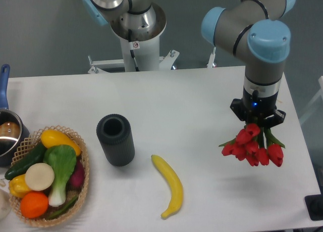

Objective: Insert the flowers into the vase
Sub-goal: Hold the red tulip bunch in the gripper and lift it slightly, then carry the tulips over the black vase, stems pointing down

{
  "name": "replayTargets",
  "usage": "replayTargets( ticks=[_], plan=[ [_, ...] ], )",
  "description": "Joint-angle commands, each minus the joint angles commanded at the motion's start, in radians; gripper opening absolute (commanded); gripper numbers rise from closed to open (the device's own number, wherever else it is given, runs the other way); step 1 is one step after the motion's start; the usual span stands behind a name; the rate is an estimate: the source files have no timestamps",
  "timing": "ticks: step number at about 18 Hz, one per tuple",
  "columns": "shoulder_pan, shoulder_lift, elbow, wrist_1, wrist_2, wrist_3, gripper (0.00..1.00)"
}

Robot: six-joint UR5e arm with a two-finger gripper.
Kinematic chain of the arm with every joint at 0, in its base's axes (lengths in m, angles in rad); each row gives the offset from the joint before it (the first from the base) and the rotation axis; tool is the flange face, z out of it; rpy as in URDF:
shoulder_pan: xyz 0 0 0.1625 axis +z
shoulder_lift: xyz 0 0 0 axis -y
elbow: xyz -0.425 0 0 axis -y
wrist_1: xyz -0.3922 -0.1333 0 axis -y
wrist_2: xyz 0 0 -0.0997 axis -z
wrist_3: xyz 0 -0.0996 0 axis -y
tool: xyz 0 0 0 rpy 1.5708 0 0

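The flowers [254,146], a bunch of red tulip buds with green leaves, hang under my gripper [258,126] above the right side of the table. The gripper points down and is shut on the bunch's stems; its fingertips are hidden by the blooms and leaves. The flowers are lifted, with their shadow on the table below them. The vase [115,140], a dark ribbed cylinder with a round open mouth, stands upright left of centre, far to the left of the gripper.
A yellow banana [169,184] lies between vase and flowers. A wicker basket [83,176] of vegetables sits at the front left. A steel pot with a blue handle [6,126] is at the left edge. The robot base [136,35] stands behind the table.
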Motion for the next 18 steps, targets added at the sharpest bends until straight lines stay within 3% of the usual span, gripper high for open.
replayTargets(
  ticks=[4,7,10,13,15,18],
  plan=[
    [-0.006,0.003,0.000,0.003,-0.017,-0.017,0.00],
    [-0.008,0.003,-0.002,0.012,-0.095,-0.103,0.00],
    [-0.020,0.041,-0.003,0.023,-0.225,-0.170,0.00],
    [-0.057,0.066,-0.014,0.095,-0.348,-0.225,0.00],
    [-0.060,0.081,-0.017,0.132,-0.475,-0.279,0.00],
    [-0.061,0.089,-0.017,0.143,-0.690,-0.337,0.00]
  ],
)
